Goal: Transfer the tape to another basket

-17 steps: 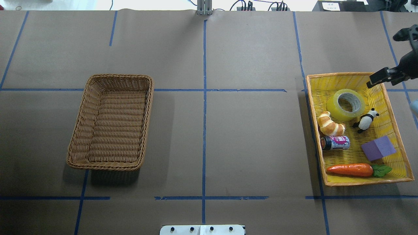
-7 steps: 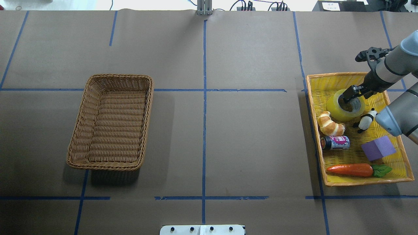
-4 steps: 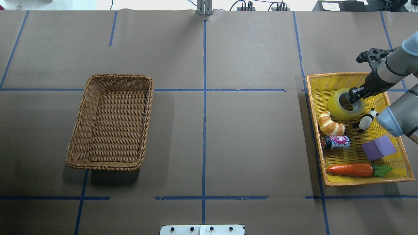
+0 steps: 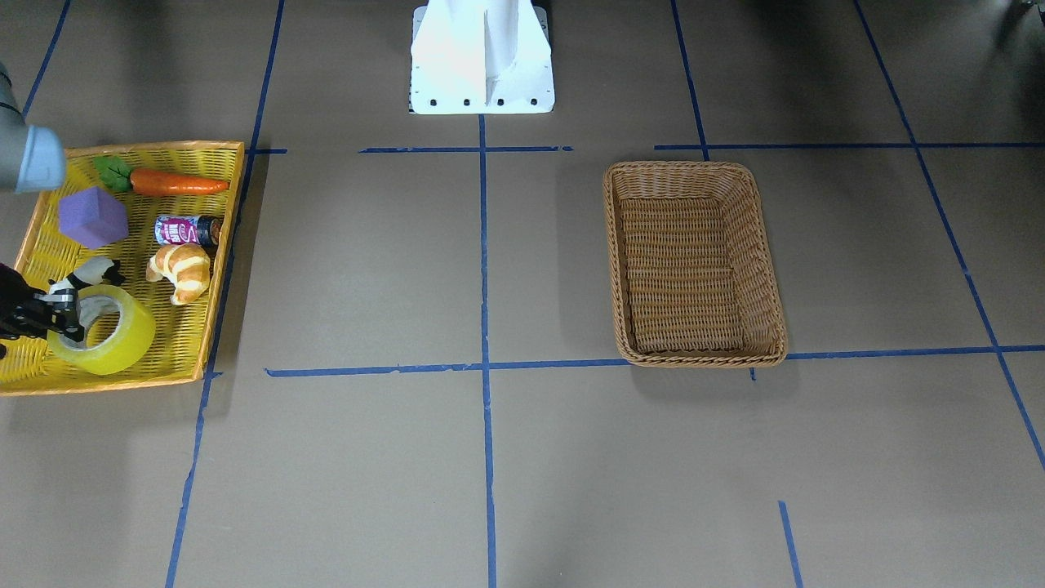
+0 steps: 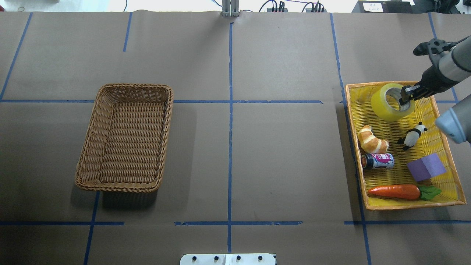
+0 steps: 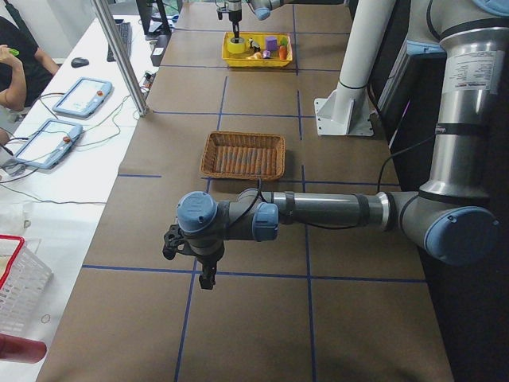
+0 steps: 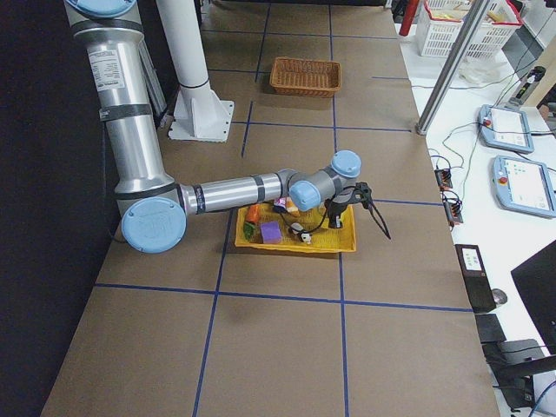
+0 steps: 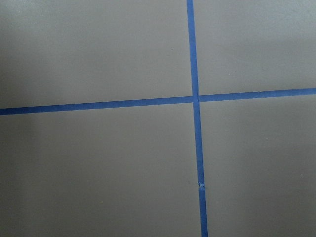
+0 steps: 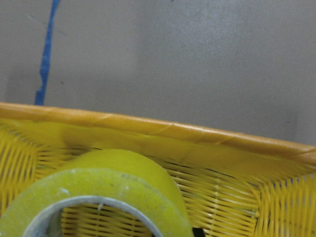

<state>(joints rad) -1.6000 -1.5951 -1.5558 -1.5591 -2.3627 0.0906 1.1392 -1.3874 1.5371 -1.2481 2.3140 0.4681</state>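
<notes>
The yellow-green tape [image 5: 386, 106] hangs tilted over the far end of the yellow tray [image 5: 415, 204], held by its wall on one side. My right gripper [image 5: 406, 96] is shut on the tape, one finger inside the grey-white core. The front view shows the tape [image 4: 114, 339] and the gripper [image 4: 55, 317]; the right wrist view shows the roll [image 9: 118, 177] just in front of the tray's far rim. The brown wicker basket [image 5: 136, 87] stands empty far to the left, but to the right in the front view [image 4: 682, 167]. My left gripper [image 6: 205, 276] hovers over bare table; I cannot tell if it is open.
In the yellow tray lie a croissant [image 5: 372, 140], a panda figure [image 5: 412, 136], a can [image 5: 378, 161], a purple block [image 5: 426, 166] and a carrot [image 5: 395, 191]. The robot's white base plate [image 4: 482, 57] sits at the table's near edge.
My right gripper came down over the tape, closed on its wall, and has moved it up and toward the tray's far end. The other items have not moved.
</notes>
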